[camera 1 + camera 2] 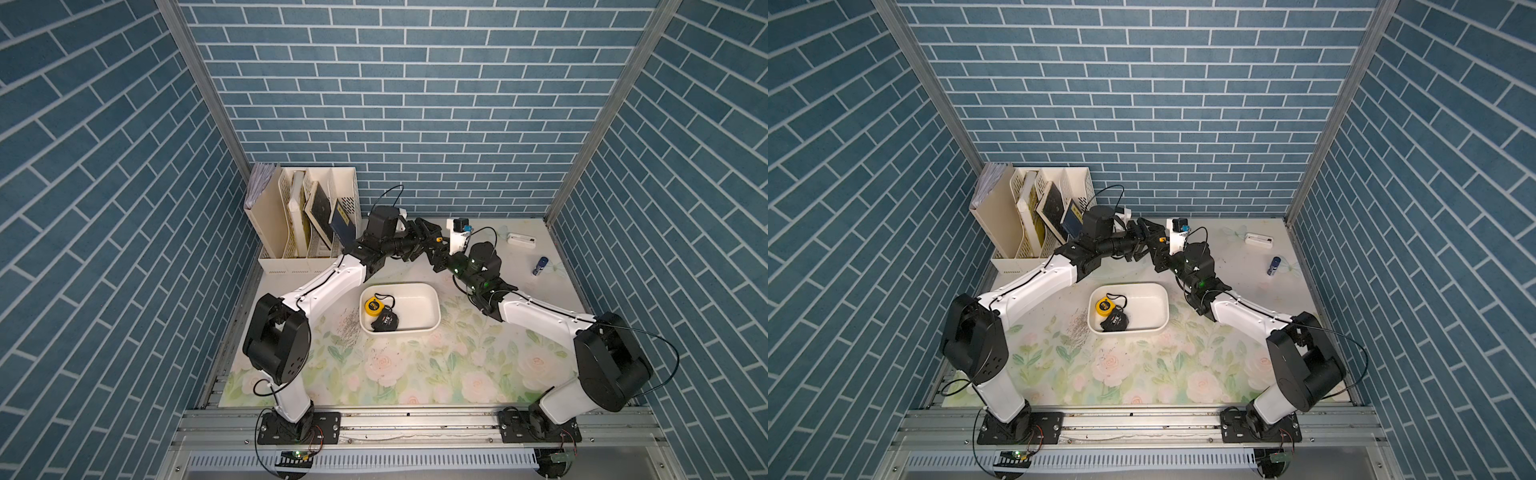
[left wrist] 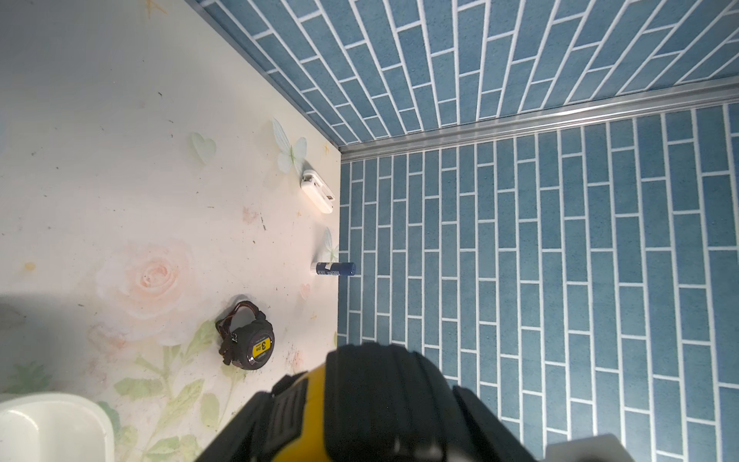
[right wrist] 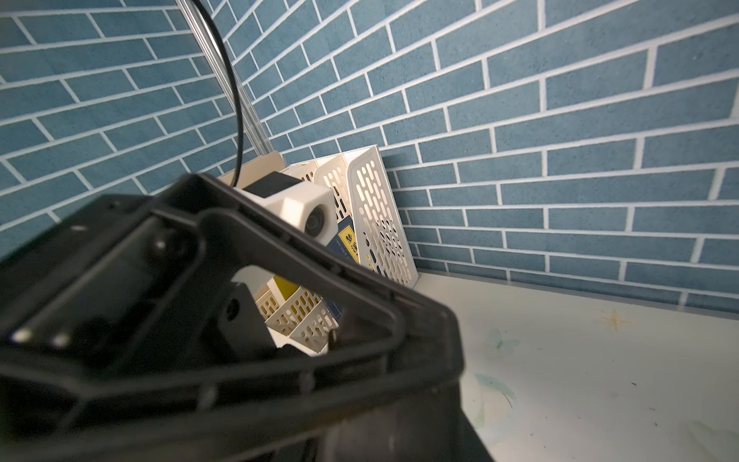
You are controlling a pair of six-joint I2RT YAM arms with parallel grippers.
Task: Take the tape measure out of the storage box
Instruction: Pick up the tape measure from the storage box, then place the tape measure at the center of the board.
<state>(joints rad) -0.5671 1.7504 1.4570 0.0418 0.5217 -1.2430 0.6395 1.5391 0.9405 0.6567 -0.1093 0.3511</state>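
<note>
- I see a yellow-black tape measure (image 2: 316, 400) aloft between left gripper (image 1: 428, 237) and right gripper (image 1: 436, 255), behind the storage box (image 1: 419, 330)
- I cannot tell whether the right gripper clamps it
- Inside the box lie a yellow tape (image 1: 372, 305) and a black tape (image 1: 384, 323)

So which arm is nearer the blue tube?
Right. The right arm has its wrist beside the tube, apart from it. The left arm comes in from the other side, by the organizer, and ends farther from the tube.
</note>
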